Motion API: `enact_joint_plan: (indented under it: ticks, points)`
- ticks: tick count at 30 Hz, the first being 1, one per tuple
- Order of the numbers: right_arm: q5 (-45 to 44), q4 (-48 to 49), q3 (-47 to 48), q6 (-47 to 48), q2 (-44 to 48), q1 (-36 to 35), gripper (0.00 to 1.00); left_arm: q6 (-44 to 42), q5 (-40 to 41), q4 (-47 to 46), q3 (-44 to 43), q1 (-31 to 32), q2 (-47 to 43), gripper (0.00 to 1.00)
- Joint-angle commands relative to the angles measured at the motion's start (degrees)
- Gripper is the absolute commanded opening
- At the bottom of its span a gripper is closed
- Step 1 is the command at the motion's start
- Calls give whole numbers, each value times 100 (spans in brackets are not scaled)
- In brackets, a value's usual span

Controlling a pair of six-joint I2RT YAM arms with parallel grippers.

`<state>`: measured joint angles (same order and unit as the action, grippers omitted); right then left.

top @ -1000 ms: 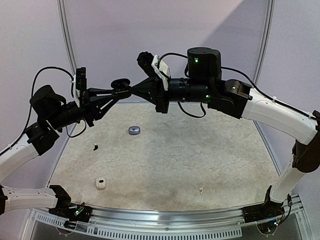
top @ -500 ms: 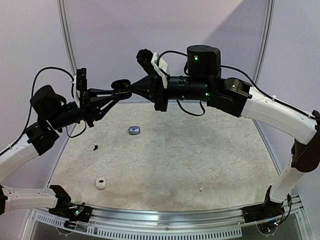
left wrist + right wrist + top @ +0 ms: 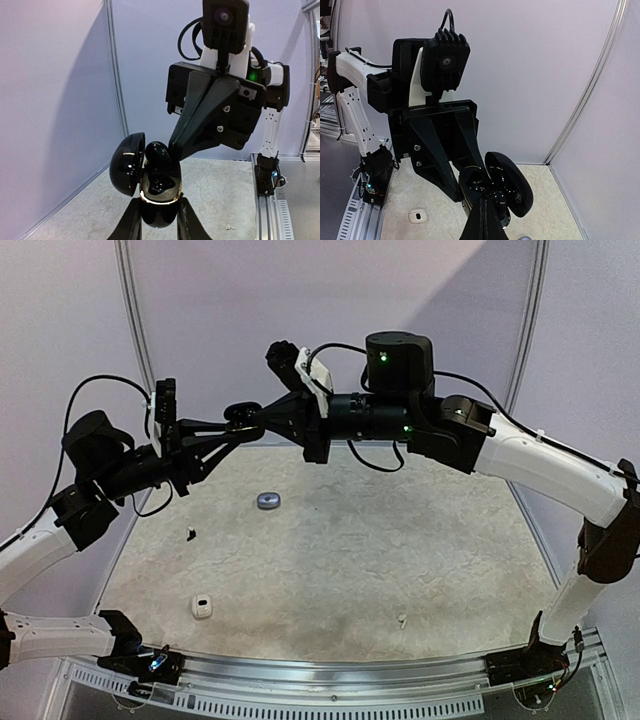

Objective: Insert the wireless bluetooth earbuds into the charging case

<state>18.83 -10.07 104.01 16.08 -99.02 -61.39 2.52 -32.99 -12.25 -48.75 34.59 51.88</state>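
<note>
Your left gripper (image 3: 159, 204) clamps one glossy black rounded case (image 3: 159, 187), lid open; your right gripper (image 3: 174, 146) is shut and empty, its tip against one glossy black bud (image 3: 157, 151).

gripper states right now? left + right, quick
Left gripper: closed on the open black charging case.
Right gripper: closed and empty, its tip against a black earbud at the case's opening.

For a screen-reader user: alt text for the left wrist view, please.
The left gripper holds an open black charging case, lid swung left. The right gripper, shut, points down at it, tip against a black earbud in its mouth.
</note>
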Motion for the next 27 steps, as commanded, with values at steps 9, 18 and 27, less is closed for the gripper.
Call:
enact_joint_plan:
  ticks: [9, 18, 27]
  points:
    - [-291, -386, 583, -81, -335, -3, 2, -85, -67, -1, -47, -14, 5, 0]
    - [-188, -634, 681, 10, -78, -3, 12, -137, -14, 39, -4, -14, -24, 0]
    - [-326, -484, 766, -342, -130, -1, 22, -219, -84, 36, 6, -14, -15, 0]
